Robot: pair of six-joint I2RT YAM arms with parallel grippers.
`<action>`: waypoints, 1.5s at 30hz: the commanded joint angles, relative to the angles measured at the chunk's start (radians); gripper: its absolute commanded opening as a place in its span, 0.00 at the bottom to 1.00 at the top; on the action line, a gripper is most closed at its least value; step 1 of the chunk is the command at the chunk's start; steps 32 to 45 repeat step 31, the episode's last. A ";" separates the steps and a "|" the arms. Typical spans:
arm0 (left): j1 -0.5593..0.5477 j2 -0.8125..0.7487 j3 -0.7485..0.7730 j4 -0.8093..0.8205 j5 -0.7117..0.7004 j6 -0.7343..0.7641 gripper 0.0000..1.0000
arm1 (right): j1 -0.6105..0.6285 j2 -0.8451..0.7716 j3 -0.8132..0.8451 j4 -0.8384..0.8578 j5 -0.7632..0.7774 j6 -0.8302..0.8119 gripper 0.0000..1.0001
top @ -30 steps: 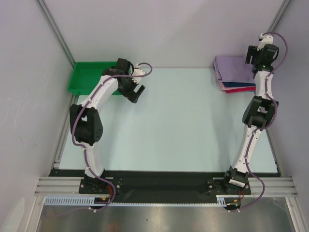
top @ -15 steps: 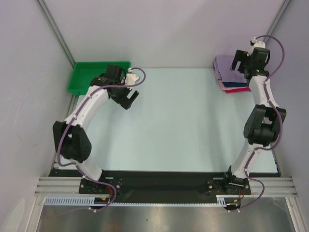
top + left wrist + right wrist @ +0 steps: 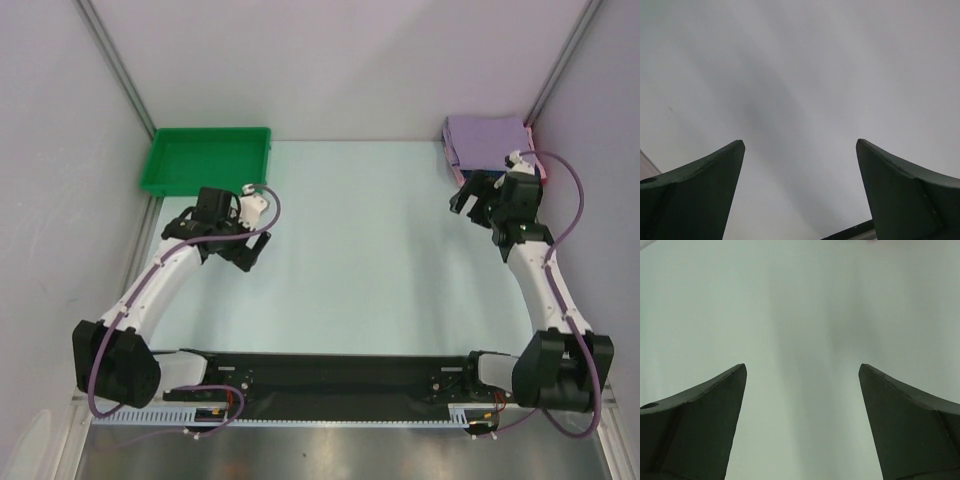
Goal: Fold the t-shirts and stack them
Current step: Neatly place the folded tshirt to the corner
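Evidently left claw [image 3: 800, 141] and right claw [image 3: 802, 365] both gape wide, holding nothing.

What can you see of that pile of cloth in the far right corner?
The stack of t-shirts lies flat at the far right corner of the table. A pale lavender shirt, soft and folded into a neat rectangle, is on top. A sliver of pink-red cloth peeks out beneath. The right hand hovers open at its near edge, gripping nothing.

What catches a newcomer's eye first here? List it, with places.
The folded stack of t-shirts, lavender on top, sits at the far right corner of the table. A green tray lies at the far left. The left gripper and right gripper hover open, holding nothing.
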 commanded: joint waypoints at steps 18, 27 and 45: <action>0.012 -0.211 -0.247 0.230 0.032 -0.051 1.00 | 0.014 -0.345 -0.267 -0.063 -0.125 0.153 1.00; 0.013 -0.254 -0.273 0.238 0.041 -0.030 1.00 | 0.012 -0.378 -0.264 -0.071 -0.117 0.124 1.00; 0.015 -0.272 -0.284 0.236 0.052 -0.025 1.00 | 0.012 -0.407 -0.275 -0.063 -0.096 0.116 1.00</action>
